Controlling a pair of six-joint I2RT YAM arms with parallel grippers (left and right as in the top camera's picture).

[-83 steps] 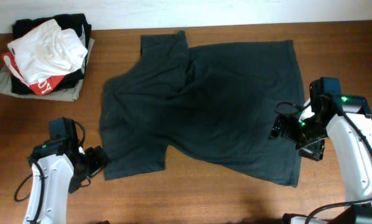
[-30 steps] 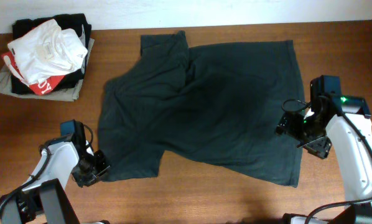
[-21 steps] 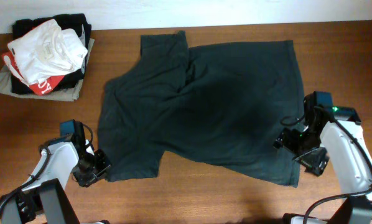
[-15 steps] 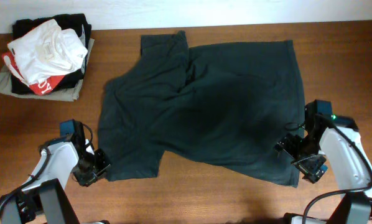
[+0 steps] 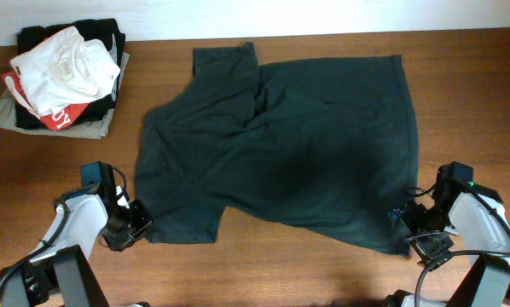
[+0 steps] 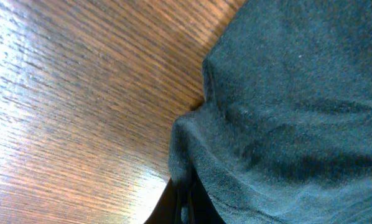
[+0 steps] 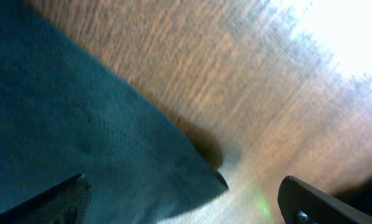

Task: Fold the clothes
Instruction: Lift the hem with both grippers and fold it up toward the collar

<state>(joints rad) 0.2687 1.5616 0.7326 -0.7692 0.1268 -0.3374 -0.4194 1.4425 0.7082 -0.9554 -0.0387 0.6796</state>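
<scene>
A dark green T-shirt [image 5: 281,145] lies spread and wrinkled on the wooden table [image 5: 468,94]. My left gripper [image 5: 136,228] sits at the shirt's near left corner, shut on a pinched ridge of the fabric [image 6: 192,143]. In the left wrist view the gripper [image 6: 185,208] shows closed jaws with cloth rising between them. My right gripper [image 5: 406,232] is at the shirt's near right corner and stands open. In the right wrist view the gripper [image 7: 186,208] straddles that corner of the shirt [image 7: 111,155], with one fingertip [image 7: 65,198] over the cloth and the other over bare wood.
A pile of clothes [image 5: 63,72] in white, red, black and beige sits at the back left of the table. Bare wood runs along the near edge and at the right of the shirt.
The right gripper has moved along the shirt's right edge toward the near side, down to its near right corner. The left gripper has closed on the near left corner.
</scene>
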